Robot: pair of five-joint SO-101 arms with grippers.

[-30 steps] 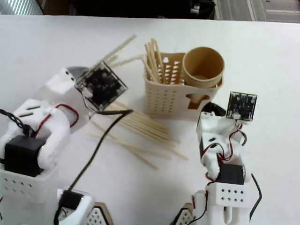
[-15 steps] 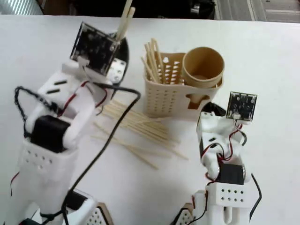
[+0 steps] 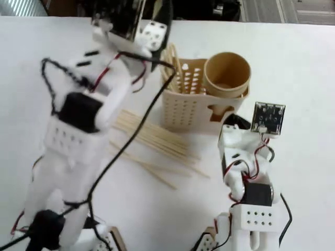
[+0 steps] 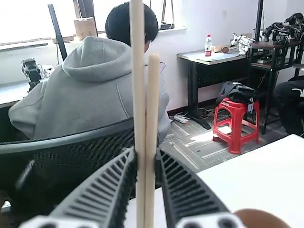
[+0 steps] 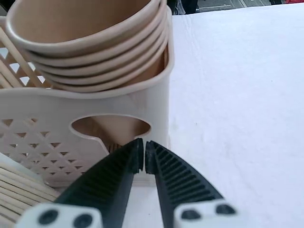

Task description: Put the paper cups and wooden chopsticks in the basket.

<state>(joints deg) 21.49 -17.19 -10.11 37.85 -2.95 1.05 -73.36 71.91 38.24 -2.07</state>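
We have the paper cups (image 3: 226,73) in the basket (image 3: 196,112), our left gripper (image 4: 145,175) pinches two chopsticks (image 4: 137,85), our right gripper (image 5: 144,156) is closed and empty, and a loose pile (image 3: 157,141) waits left of it.

bench (image 3: 298,68): basket (image 3: 188,112) mid-rear. in basket: paper cups (image 3: 230,91) right, upright chopsticks (image 3: 170,63) left. loose chopsticks (image 3: 157,138) on bench, left-front of basket. right end effector (image 5: 143,156) just before basket wall. left end effector (image 4: 145,159), held chopsticks (image 4: 137,71), raised at basket's left rear.
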